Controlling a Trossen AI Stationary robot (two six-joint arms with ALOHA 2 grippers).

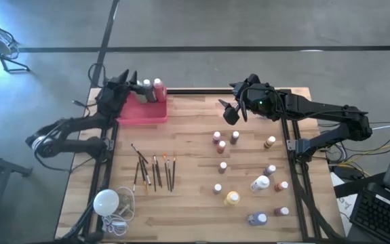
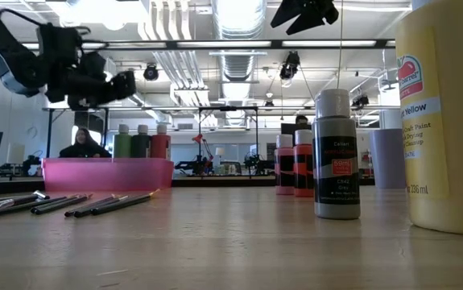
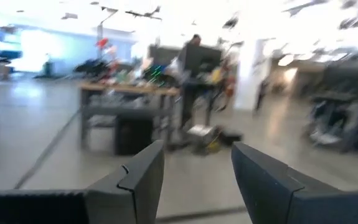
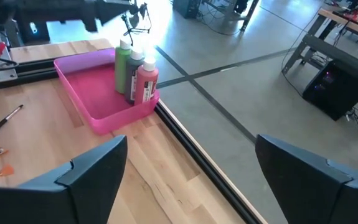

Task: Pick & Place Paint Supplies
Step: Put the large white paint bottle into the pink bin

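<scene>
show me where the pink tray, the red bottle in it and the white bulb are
pink tray [image 4: 98, 118], right wrist view, on its near outer wall.
red bottle [image 4: 147, 84], right wrist view, on the middle of its labelled body.
white bulb [image 1: 106, 201], high view, on the centre of the round globe.

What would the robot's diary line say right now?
left gripper: open, empty, above tray | right gripper: open, empty | tray: three bottles | brushes: on table
</scene>
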